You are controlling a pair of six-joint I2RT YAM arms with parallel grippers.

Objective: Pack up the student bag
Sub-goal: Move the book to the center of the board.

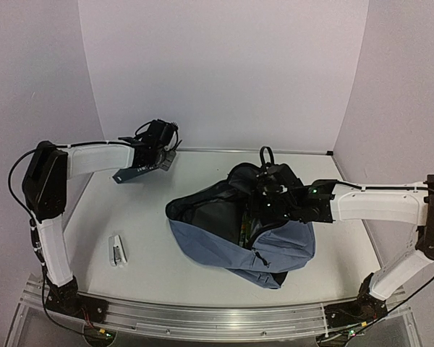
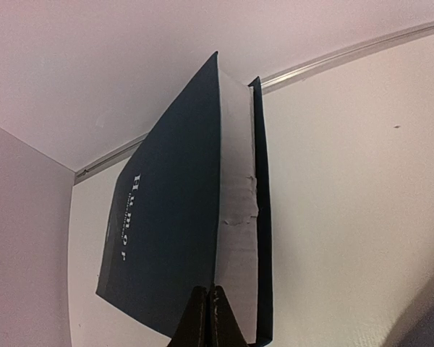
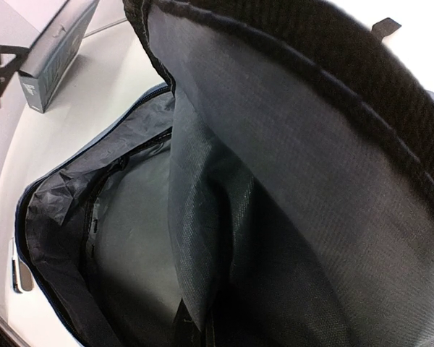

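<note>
Student bag (image 1: 239,231): lying on the surface (image 1: 152,224), mouth gaping beneath the right jaws. These are pinching its dark lining, fully closed on the fabric, and holding it raised, evidently to present a wide opening. Dark-covered book (image 2: 166,238): projecting ahead of the left jaws, which are closed on nothing, leaving it resting on the surface.

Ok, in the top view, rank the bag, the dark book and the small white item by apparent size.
1. student bag, by far the largest.
2. dark blue book, seen at a slant, so likely understated.
3. small white item, clearly the smallest.
</note>
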